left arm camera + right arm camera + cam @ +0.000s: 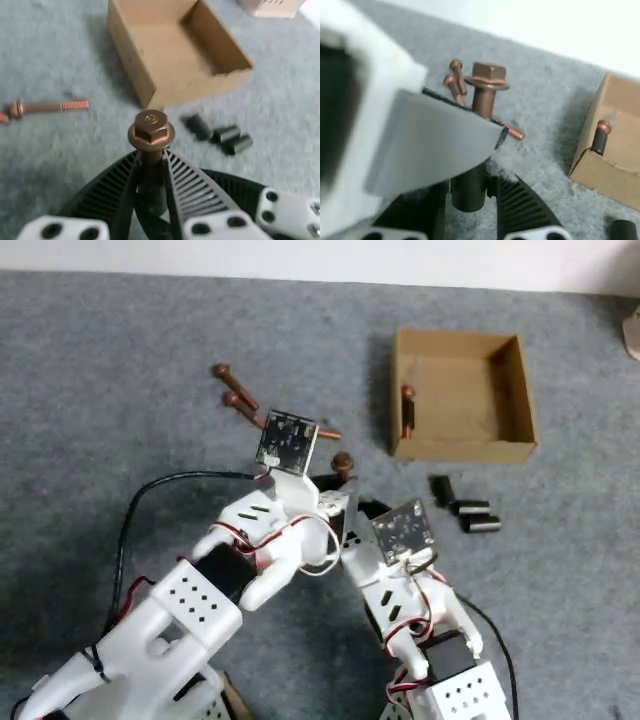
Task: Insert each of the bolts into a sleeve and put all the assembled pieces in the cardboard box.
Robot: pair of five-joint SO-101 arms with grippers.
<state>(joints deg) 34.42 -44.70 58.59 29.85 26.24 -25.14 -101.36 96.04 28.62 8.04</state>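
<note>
Across the table, saw grey carpet (120,360), with a pale strip of wall (300,255) along the far edge. Near the middle, found the left gripper (151,156) clamped on a copper bolt (151,131), long axis upright, hex head up. Just below, found the right gripper (468,181) closed around a dark sleeve (468,195), also upright, under the bolt's shaft. Counted three loose sleeves (462,510) lying flat just nearer than the cardboard box (460,452), far right. Inside, by its left wall, made out one assembled piece (408,412), head toward the far side. Noted loose bolts (235,390) lying far left. Could not read blurred marks on a pale object (272,6) beyond the box.
</note>
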